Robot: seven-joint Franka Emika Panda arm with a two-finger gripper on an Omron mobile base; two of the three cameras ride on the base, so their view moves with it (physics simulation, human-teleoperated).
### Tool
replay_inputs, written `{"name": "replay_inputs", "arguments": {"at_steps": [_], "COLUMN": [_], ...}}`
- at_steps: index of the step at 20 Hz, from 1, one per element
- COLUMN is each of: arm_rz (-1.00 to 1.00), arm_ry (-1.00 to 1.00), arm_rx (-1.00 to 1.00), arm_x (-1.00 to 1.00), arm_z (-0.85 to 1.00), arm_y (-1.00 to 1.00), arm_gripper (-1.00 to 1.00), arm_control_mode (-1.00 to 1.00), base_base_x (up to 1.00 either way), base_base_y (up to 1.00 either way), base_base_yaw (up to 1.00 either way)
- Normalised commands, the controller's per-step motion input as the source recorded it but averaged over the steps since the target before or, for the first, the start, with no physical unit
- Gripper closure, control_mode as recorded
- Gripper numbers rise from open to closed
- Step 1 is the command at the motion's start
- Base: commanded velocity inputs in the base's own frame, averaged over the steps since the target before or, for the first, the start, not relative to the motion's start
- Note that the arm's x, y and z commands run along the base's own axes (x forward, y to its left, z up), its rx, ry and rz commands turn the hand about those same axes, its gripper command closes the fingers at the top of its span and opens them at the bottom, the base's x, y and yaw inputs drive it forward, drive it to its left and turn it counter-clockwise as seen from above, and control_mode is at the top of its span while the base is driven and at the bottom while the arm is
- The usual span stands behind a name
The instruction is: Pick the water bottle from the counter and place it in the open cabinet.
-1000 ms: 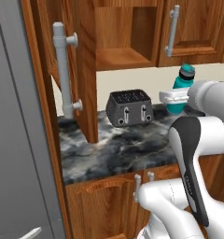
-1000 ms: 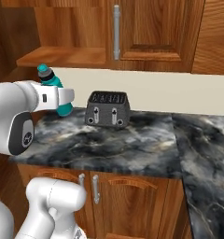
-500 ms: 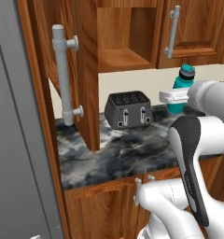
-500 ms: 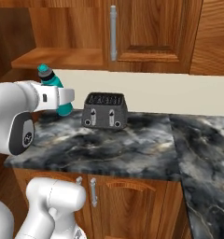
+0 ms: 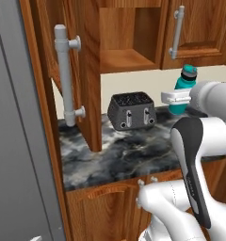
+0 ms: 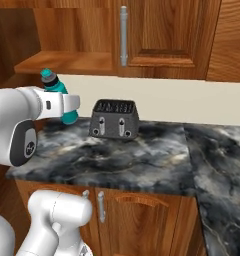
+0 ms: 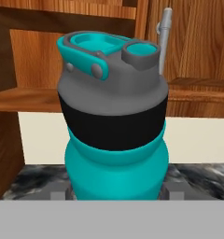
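kitchen | wood cabinets (image 6: 167, 35) | marble top (image 6: 137, 155) | toaster (image 6: 114, 119)

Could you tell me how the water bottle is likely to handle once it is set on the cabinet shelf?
The water bottle looks rigid and smooth, so probably slippery. Tall and slim with a heavy-looking cap, it may tip if released tilted.

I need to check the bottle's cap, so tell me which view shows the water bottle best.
The hand view: the water bottle fills it, cap and teal body close up. The left base view shows it small behind the white hand; the right base view shows just cap and bottom.
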Motion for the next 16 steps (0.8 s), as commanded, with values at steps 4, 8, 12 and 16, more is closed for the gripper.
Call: {"name": "replay_inputs", "arguments": {"at_steps": [4,8,12,16], "arm_rz": [0.00,0.00,0.00,0.00], "arm_ry": [0.00,0.00,0.00,0.00], "arm_rx": [0.00,0.00,0.00,0.00], "arm_x": [0.00,0.00,0.00,0.00], "arm_z": [0.00,0.00,0.00,0.00], "arm_y": [0.00,0.00,0.00,0.00], "arm_gripper": [1.00,1.00,1.00,1.00], "arm_control_mode": [1.00,1.00,1.00,1.00], "base_base_x": [0.24,0.29,0.56,0.67], "base_base_y": [0.00,0.00,0.00,0.00], "base_base_yaw": [0.10,0.08,0.03,0.01]}}
